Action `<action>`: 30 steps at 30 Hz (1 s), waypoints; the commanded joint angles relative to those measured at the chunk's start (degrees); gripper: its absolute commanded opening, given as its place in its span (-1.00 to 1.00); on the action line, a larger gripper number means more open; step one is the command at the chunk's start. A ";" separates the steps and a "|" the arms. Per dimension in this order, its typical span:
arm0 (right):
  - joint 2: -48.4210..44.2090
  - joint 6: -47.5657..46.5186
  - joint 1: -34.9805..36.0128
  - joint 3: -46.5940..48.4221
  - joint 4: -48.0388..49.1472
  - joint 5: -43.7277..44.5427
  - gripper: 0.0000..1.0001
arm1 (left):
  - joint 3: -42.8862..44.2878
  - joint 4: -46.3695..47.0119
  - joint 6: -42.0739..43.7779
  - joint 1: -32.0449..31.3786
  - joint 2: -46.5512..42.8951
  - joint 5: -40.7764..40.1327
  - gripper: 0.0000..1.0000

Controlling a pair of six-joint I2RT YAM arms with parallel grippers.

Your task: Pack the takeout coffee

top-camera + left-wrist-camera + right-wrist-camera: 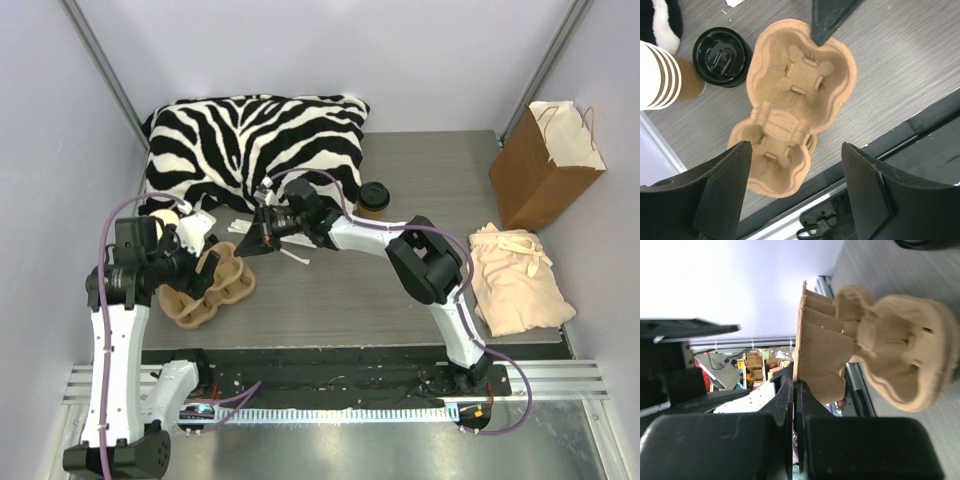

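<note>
Task item: takeout coffee [373, 198], a small brown kraft paper cup with a round black plastic lid. It stands upright on the grey wood-grain table [330, 300] at 1 o'clock from table centre, just beside the near edge of the black-and-white zebra-striped pillow [255, 145]. Neither gripper touches it.

Left gripper [200, 258] [796, 175]: jaws wide apart, holding nothing, hanging over the tan moulded-pulp cup carrier [228, 285] [795, 80] at 8 o'clock.

Right gripper [252, 243] [795, 390]: jaws pressed together on the thin rim of the cup carrier [820, 355]. The left wrist view shows 1 black finger meeting the carrier's far rim. The right wrist view shows a 2nd pulp shape beside the pinched edge; I cannot tell whether that is 1 carrier or 2 nested.

Other items:
- A stack of lidless brown paper cups with white insides [662, 75] stands upright at 10 o'clock from the carrier in the left wrist view.
- A round black plastic lid [722, 56] lies just beside the stack; what is under it I cannot tell.
- A brown paper bag with handles [545, 165] stands upright at 2 o'clock.
- A folded cream cloth [515, 280] lies at 4 o'clock.
</note>
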 commanded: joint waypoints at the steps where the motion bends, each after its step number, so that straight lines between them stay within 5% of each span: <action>1: -7.07 1.37 -0.55 -0.26 6.54 -1.49 -0.98 | 5.85 -0.93 -3.11 2.72 4.87 4.28 0.54; 6: -9.44 -0.82 -1.25 -0.26 4.80 -2.72 -0.97 | 13.14 -1.73 -2.23 3.61 9.09 5.43 0.54; 10: -13.22 -11.35 -4.41 -0.52 -10.01 -4.21 -0.98 | 20.34 -5.85 -1.79 3.96 13.47 9.90 0.54; 15: -21.38 -33.31 -10.47 -4.38 -30.07 -7.55 -0.98 | 20.54 -7.71 -0.47 3.70 15.60 15.26 0.55; 21: -26.06 -75.69 -13.91 -4.57 -74.06 -1.69 -0.98 | 13.42 -1.13 -4.15 -5.76 15.68 14.58 0.54; 24: -25.62 -88.23 -14.17 -5.26 -82.55 2.54 -0.98 | 11.13 2.56 -6.70 -10.78 16.47 12.82 0.54; 30: -16.50 -96.36 -14.18 3.24 -88.97 0.72 -0.98 | 7.10 5.74 -10.31 -13.62 18.06 13.61 0.54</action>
